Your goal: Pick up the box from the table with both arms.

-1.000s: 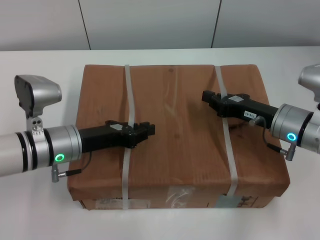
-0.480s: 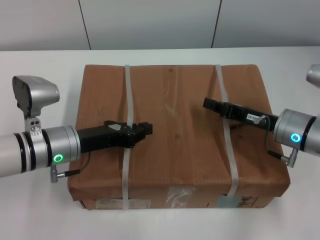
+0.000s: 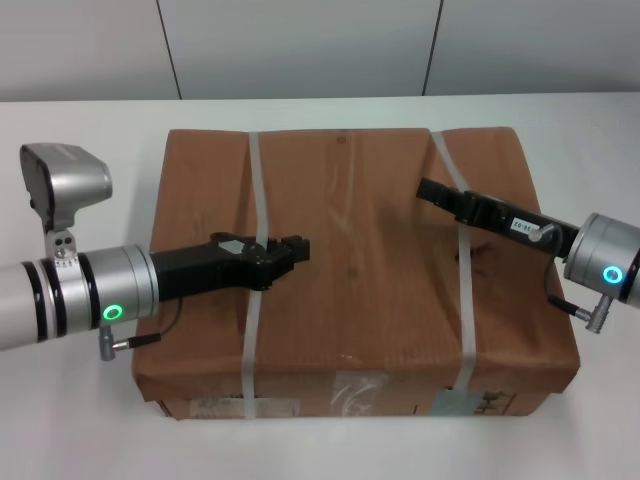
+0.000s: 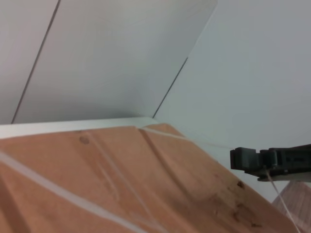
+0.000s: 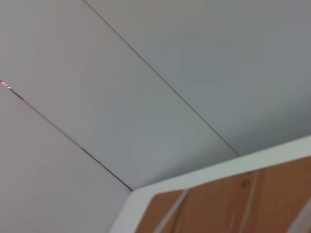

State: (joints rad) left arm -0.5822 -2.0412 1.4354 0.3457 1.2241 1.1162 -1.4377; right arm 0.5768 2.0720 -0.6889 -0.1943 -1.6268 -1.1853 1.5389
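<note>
Labels [image 3: 352, 386] on box [image 3: 350, 220] front face are unreadable.

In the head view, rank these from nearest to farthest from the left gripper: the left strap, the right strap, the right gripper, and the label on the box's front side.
From the left gripper, above the box:
1. Left strap, right beside its tip.
2. Front label, down at the near edge.
3. Right gripper and right strap, toward the robot's right; too close to call.

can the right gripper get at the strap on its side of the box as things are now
Probably yes. The right gripper already sits over the box right at that strap, with nothing lying between them.
</note>
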